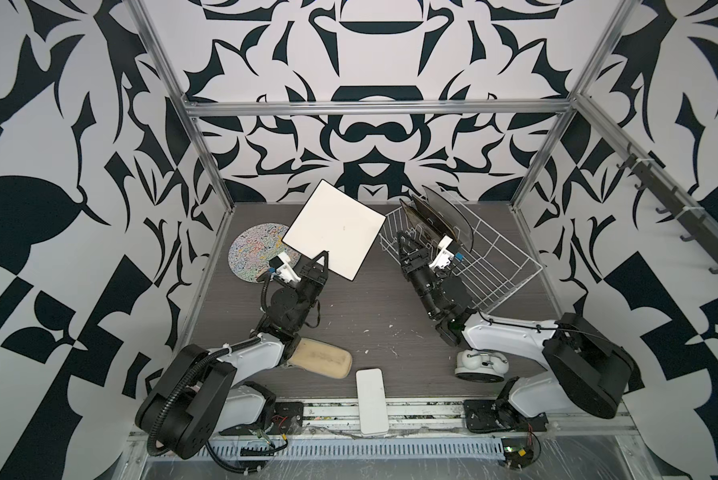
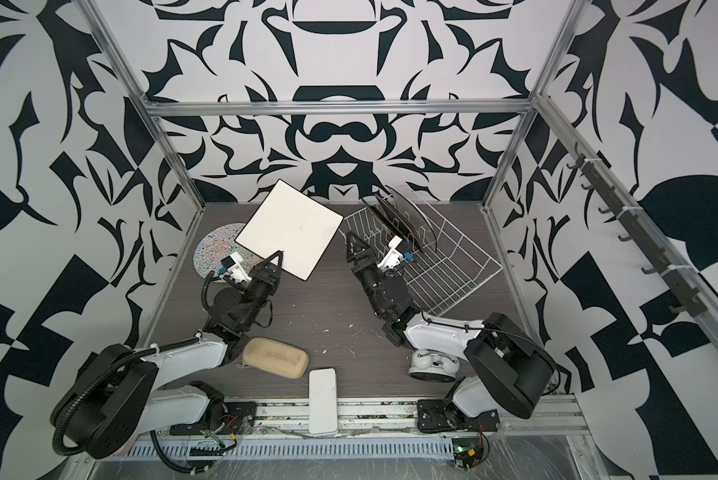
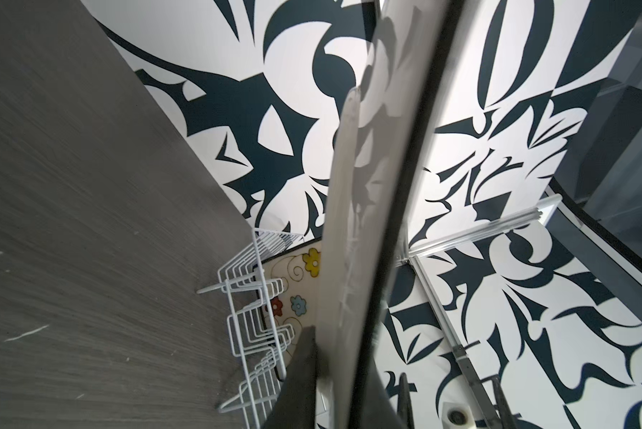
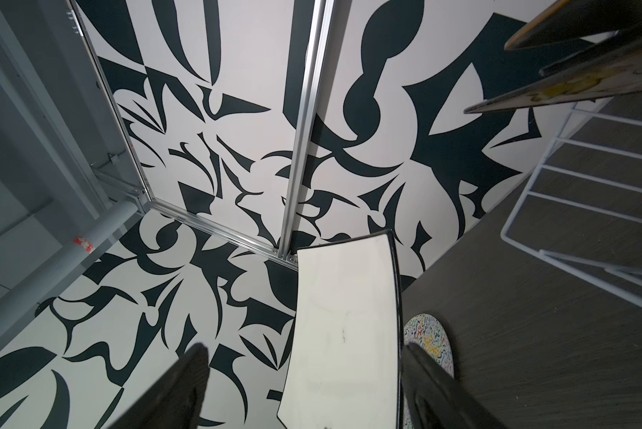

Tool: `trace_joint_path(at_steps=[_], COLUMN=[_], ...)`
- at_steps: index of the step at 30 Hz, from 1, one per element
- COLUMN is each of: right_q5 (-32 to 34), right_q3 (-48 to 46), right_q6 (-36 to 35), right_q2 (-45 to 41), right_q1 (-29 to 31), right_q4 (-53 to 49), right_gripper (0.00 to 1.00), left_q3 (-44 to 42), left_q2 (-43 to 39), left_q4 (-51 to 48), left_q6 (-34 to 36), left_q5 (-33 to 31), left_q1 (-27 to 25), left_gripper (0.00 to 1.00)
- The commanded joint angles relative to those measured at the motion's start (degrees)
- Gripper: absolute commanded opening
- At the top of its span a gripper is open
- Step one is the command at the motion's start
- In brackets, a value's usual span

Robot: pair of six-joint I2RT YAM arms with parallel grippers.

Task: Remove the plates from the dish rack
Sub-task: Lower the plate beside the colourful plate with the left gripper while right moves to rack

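The left gripper point(image 1: 323, 258) is clamped on an edge of the square cream plate point(image 1: 335, 227), holding it tilted above the table point(image 1: 370, 316) near the back edge, white back up, beside the round squiggle plate point(image 1: 250, 249) that lies flat by the left edge. The right gripper point(image 1: 409, 242) stands with jaws wide apart and empty at the near end of the dish rack point(image 1: 498, 266) in the back right corner, where the dark plates point(image 1: 442, 216) stand on edge at its far end

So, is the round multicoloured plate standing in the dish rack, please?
No, the round plate lies flat on the table, apart from the dish rack.
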Motion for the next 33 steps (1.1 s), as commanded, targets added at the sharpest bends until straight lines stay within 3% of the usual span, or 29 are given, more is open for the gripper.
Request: trace_joint_path(at_steps=[1,15,33], right_q5=[-0.49,0.99,1.98], right_q3=[0.52,-1.48,-2.79], right_q6=[-2.78,-4.88,-5.91], right_q2=[-3.22,-7.63,-11.77], right_q1=[-0.3,-0.79,-2.06], right_q4=[-1.84,-5.9,-10.32], right_gripper=[0.84,0.85,0.85], left_q3=[1.92,3.65,9.35], left_q2=[-1.02,9.61,22.47], left_q4=[13.95,13.91,13.94], left_q6=[0.6,-6.89,-19.54], left_q5=[-3.24,-12.27,-15.7], left_q1=[0.19,-0.4,-2.03], left_gripper=[0.0,0.0,0.0])
